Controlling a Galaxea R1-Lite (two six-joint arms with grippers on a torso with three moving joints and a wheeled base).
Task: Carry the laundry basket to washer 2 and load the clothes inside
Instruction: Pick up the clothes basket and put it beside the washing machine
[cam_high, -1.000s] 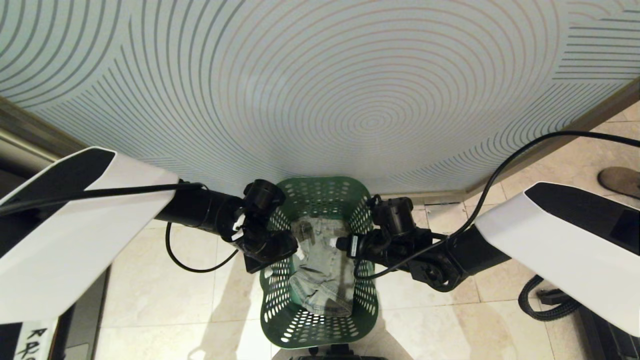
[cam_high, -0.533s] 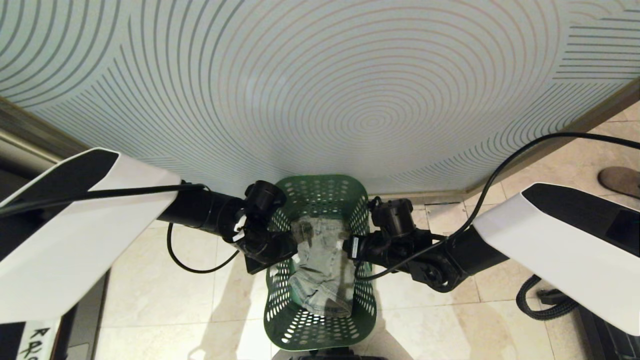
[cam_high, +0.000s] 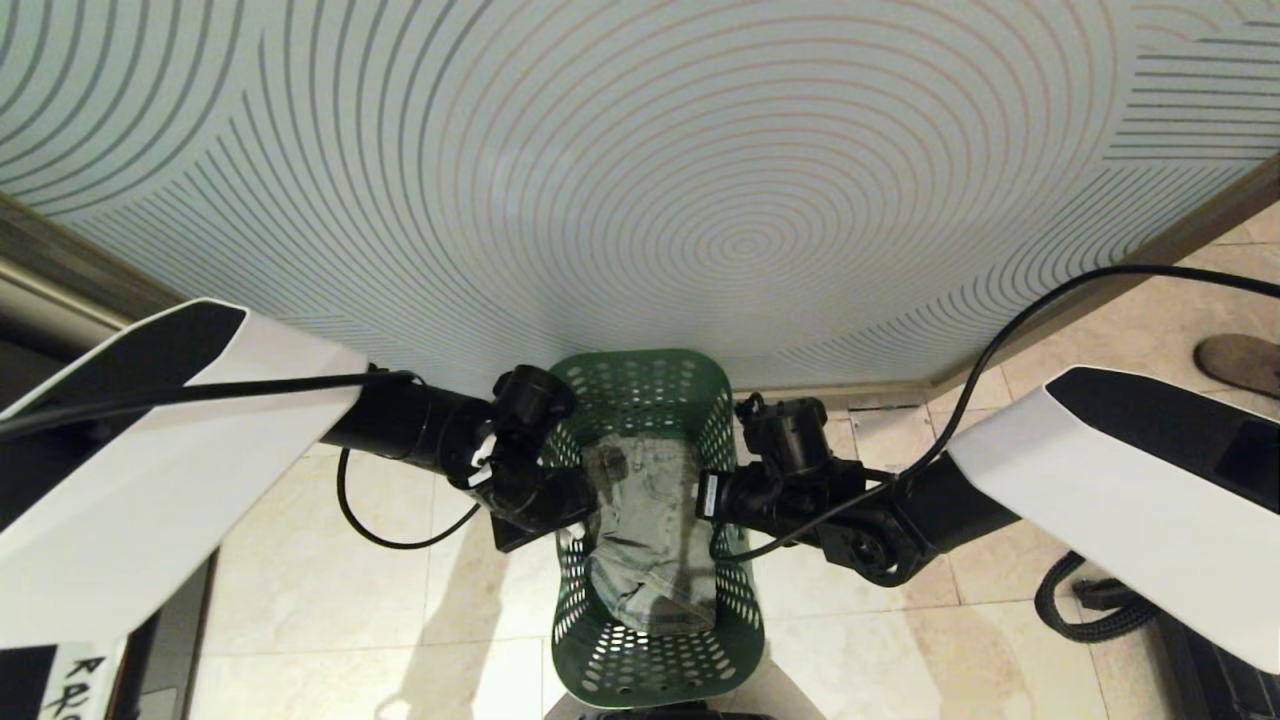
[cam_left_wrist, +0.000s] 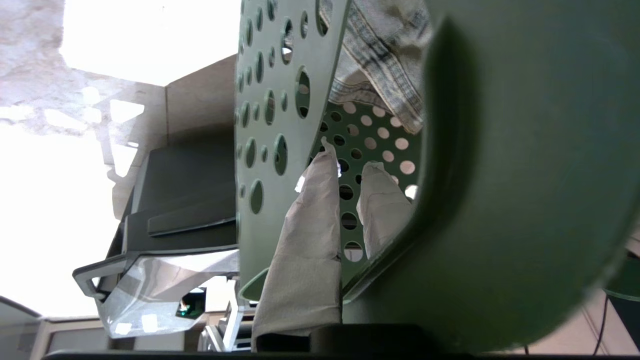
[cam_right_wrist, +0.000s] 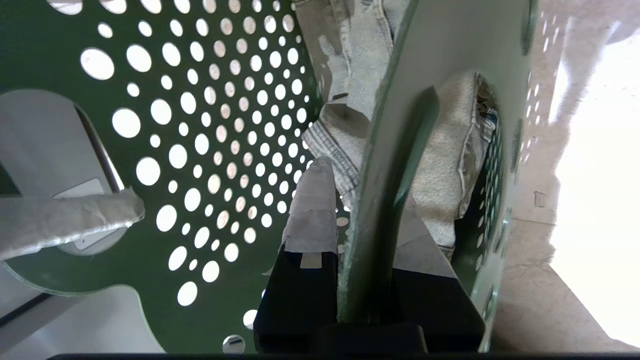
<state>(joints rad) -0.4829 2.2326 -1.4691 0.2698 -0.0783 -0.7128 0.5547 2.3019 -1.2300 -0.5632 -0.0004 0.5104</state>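
Observation:
The dark green laundry basket (cam_high: 640, 378) stands on the floor between my arms, close under the wall. Folded pale denim clothes (cam_high: 645, 530) lie inside it. My left gripper (cam_high: 565, 500) is shut on the basket's left wall (cam_left_wrist: 260, 100), one taped finger outside and one inside, as the left wrist view shows (cam_left_wrist: 348, 157). My right gripper (cam_high: 712, 495) is shut on the right wall (cam_right_wrist: 440, 50), which runs between its fingers (cam_right_wrist: 370, 200), and the clothes (cam_right_wrist: 350, 50) lie just beyond. Washer 2 is out of view.
A pale wall with curved line patterns (cam_high: 700, 200) rises right behind the basket. Beige floor tiles (cam_high: 330, 580) lie on both sides. A coiled black hose (cam_high: 1090, 610) sits on the floor at the right, and a dark round object (cam_high: 1245, 360) lies farther right.
Both grippers have closed from open onto the basket's side walls. The basket's near end has shifted slightly to the right. The arms have hardly moved.

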